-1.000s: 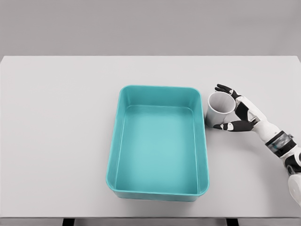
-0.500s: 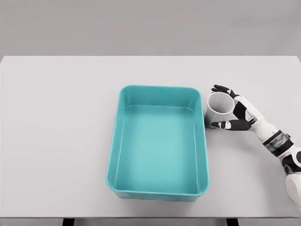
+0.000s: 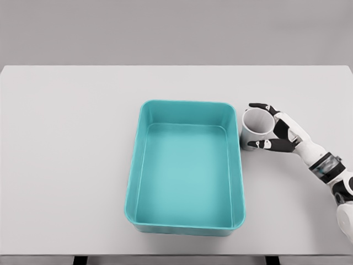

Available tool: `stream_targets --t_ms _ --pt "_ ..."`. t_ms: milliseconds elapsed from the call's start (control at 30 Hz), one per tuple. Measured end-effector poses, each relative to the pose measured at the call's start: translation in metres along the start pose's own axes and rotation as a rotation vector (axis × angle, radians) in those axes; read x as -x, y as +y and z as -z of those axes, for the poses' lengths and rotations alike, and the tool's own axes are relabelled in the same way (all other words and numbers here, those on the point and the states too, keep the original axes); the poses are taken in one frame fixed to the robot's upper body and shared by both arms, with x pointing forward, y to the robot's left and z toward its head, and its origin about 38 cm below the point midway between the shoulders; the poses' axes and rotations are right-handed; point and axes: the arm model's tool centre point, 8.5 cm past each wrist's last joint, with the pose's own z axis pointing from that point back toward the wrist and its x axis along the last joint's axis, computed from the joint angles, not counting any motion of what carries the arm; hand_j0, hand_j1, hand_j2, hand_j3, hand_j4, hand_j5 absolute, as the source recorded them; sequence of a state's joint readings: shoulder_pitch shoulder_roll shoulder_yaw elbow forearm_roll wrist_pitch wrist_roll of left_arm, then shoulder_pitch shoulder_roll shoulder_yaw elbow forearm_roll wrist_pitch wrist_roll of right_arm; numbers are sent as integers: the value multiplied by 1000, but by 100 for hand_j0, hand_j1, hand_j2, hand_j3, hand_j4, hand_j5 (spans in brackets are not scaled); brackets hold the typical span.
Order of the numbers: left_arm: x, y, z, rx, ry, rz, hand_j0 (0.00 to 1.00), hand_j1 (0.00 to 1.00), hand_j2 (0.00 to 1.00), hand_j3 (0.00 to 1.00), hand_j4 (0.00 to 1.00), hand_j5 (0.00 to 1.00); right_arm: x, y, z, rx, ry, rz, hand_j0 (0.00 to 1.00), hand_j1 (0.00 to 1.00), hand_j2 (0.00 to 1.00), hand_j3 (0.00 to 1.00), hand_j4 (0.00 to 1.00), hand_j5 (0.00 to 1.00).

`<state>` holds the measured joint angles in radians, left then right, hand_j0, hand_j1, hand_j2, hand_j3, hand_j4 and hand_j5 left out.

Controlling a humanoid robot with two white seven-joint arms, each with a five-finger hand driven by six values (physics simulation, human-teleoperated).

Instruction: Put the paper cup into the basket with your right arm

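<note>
Paper cup (image 3: 256,128) stands upright on the white table (image 3: 66,165), just beside the right wall of the teal basket (image 3: 144,160), near that wall's far end; nearest the camera, the right arm enters from the lower right edge, its forearm angled up and left; the right hand (image 3: 281,130) wraps the cup from the right side, thumb (image 3: 263,145) against the near face and fingers (image 3: 259,106) curled round the far rim, gripping it; beyond, bare tabletop runs to the far edge against a grey backdrop.
</note>
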<state>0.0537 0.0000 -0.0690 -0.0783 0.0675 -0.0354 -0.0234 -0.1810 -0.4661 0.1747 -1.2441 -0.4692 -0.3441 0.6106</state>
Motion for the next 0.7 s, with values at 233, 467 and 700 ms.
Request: stream_targets --t_ms 233,467,700 --pt "0 0 0 0 0 0 100 100 100 100 100 100 -15 3 5 -21 -19 -10 74 74 74 74 74 74" --pt "0 0 0 0 0 0 100 100 100 100 100 100 -25 -8 0 -2 -24 -31 74 74 74 74 74 74" --pt "0 0 0 0 0 0 100 100 100 100 100 100 -43 -17 -1 -1 -31 -52 74 74 74 74 74 74"
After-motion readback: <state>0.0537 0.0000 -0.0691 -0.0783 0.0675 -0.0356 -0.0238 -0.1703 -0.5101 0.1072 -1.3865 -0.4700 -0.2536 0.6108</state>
